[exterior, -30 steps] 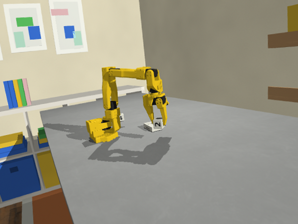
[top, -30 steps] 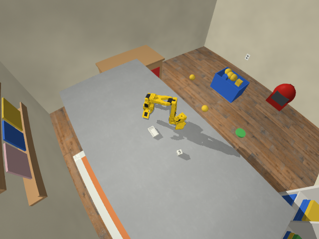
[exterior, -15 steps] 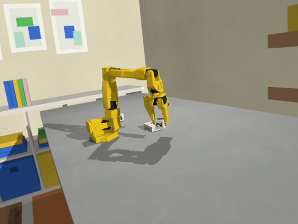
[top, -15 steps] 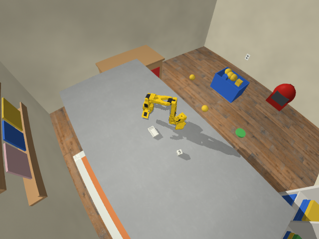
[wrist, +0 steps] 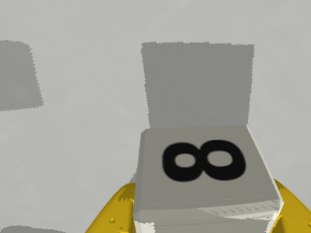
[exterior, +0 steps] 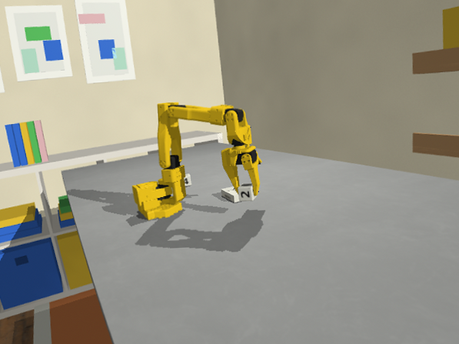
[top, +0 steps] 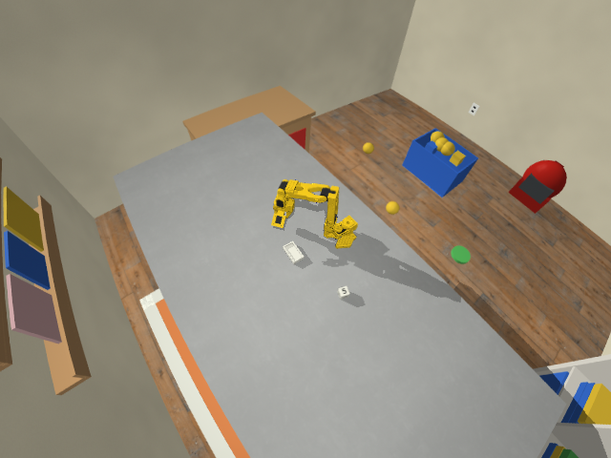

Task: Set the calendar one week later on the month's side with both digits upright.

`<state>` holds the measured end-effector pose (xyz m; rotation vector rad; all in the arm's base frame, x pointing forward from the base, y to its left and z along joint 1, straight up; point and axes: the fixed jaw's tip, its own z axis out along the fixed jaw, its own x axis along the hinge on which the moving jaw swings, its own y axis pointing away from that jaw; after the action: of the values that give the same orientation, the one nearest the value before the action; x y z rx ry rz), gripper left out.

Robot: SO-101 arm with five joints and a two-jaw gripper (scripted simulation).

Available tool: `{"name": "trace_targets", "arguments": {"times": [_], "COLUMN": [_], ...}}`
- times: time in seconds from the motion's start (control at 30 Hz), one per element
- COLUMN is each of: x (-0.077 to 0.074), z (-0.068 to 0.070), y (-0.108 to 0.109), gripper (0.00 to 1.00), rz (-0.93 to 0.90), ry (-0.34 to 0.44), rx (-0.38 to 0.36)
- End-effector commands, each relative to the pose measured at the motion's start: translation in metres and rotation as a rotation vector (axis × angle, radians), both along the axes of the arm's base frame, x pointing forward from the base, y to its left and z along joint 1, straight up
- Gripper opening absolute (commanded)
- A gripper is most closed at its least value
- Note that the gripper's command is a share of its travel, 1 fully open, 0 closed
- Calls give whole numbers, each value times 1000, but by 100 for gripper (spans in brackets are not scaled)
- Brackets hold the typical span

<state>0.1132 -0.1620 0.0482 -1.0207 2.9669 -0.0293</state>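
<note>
My gripper [top: 278, 224] [exterior: 247, 190] [wrist: 206, 214] points down, shut on a white cube [exterior: 245, 193] [wrist: 201, 167]. One face shows an 8 lying sideways in the wrist view; another shows a 2 turned sideways in the exterior view. The cube is low, close to the table; whether it touches it I cannot tell. The gripper hides it in the top view. The small white tray [top: 293, 252] [exterior: 227, 195] lies flat and empty beside the gripper. The other white cube [top: 344, 291] [exterior: 187, 180] stands apart on the table, with a 5 on top and a 4 on one side.
The arm's base [top: 345, 239] [exterior: 160, 211] stands on the grey table [top: 296, 364] [exterior: 306, 261], near its edge. The tray lies between the gripper and the other cube in the top view. The arm's shadow falls across the table.
</note>
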Motion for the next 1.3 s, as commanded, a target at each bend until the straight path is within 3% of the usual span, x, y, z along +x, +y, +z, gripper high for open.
{"name": "trace_targets", "arguments": {"times": [0.0,1.27], "x": [1,1], "z": [2,-10], "y": [-4,-4], "gripper": [0,0], "rz": [-4,-4], "ry": [-18,-18], "rx": [-23,-23]}}
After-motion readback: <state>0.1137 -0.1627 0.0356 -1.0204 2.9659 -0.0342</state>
